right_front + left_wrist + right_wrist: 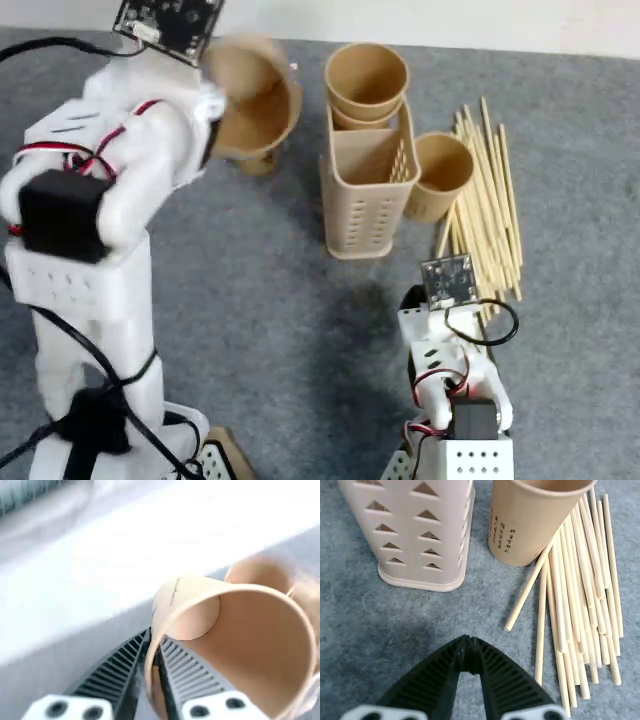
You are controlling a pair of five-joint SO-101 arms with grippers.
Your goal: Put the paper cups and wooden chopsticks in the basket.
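Note:
My left gripper (154, 647) is shut on the rim of a tan paper cup (245, 645), which it holds tilted in the air. In the high view this cup (250, 95) hangs left of the beige basket (355, 215), above another cup (258, 160) on the carpet. Stacked cups (366, 80) sit in the basket's far compartment. One more cup (530, 520) stands on the carpet between the basket (420, 535) and a spread of wooden chopsticks (580, 610). My right gripper (469, 642) is shut and holds nothing, low over the carpet, short of the basket and the chopsticks (490, 205).
Grey carpet (260, 300) covers the table, with open floor in front of the basket. A pale wall strip runs along the far edge. The left arm's white body (90, 230) takes up the left side.

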